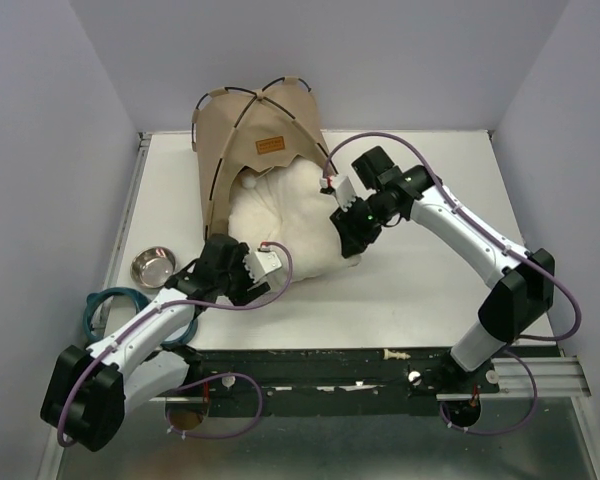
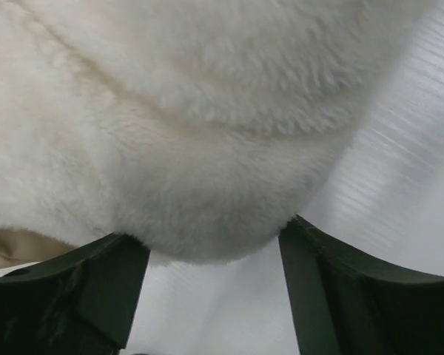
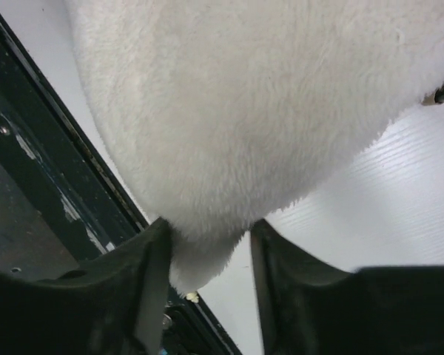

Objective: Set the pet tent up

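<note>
At the far centre-left of the white table (image 1: pixel 430 280): tan-brown fabric pet tent (image 1: pixel 245 135) with thin black poles, beyond both grippers, touching neither. Mouth toward the arms, poles converging at the far side, long axis roughly far-to-near. White fluffy cushion (image 1: pixel 290 225) spilling out of the mouth. Left gripper (image 2: pixel 213 248) at cushion's near-left edge, jaws wide apart, fur bulging between. Right gripper (image 3: pixel 211 233) at right edge, jaws narrower around a fold; clamped or not, cannot tell.
</note>
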`<state>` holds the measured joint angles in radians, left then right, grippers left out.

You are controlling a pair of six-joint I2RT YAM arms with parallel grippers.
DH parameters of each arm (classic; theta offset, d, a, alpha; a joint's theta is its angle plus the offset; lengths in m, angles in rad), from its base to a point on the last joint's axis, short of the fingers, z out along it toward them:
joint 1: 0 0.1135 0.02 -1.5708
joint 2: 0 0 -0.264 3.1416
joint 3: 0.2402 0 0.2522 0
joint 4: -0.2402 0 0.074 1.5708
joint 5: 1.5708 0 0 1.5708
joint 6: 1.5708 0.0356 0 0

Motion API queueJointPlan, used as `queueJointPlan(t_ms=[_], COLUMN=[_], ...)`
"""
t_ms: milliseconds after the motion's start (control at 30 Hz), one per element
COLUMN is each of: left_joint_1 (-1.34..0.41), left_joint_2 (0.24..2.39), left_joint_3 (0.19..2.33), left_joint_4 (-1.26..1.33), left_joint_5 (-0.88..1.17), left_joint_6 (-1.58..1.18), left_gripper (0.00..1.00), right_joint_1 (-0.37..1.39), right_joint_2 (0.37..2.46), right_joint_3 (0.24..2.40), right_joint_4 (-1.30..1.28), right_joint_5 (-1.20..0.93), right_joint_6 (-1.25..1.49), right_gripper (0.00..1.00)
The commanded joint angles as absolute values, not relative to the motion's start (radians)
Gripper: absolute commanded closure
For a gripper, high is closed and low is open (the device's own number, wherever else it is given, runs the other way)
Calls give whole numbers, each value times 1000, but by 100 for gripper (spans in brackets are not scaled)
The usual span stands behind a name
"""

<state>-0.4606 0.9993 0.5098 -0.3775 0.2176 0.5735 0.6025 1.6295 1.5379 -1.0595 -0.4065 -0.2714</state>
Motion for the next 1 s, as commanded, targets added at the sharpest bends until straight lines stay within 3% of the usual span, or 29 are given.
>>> queueJointPlan(t_ms=[0,67,133,167,300,533,767,967], left_joint_1=[-480,-482,-482,-480,-489,-502,-502,-471], left_joint_2=[979,939,879,836,762,951,1205,1370], left_joint_3=[492,499,531,546,633,677,656,649], left_joint_4=[-186,-183,-212,-219,-196,59,452,664], left_joint_5=[118,141,181,201,222,120,-53,-83], left_joint_6=[495,492,489,480,399,474,664,784], left_gripper=[33,67,93,100,100,100,100,100], right_joint_1=[603,603,603,606,649,696,727,729], right_joint_2=[1657,1672,1677,1672,1649,1821,1864,1907], right_joint_3=[1532,1549,1584,1597,1611,1778,1666,1554], right_joint_4=[-1022,-1022,-1023,-1008,-850,-724,-341,-21], right_joint_5=[-405,-397,-394,-376,-269,-128,-31,86], right_joint_6=[-264,-262,-268,-264,-229,-201,-242,-302], right_gripper=[59,70,79,83,90,99,99,99])
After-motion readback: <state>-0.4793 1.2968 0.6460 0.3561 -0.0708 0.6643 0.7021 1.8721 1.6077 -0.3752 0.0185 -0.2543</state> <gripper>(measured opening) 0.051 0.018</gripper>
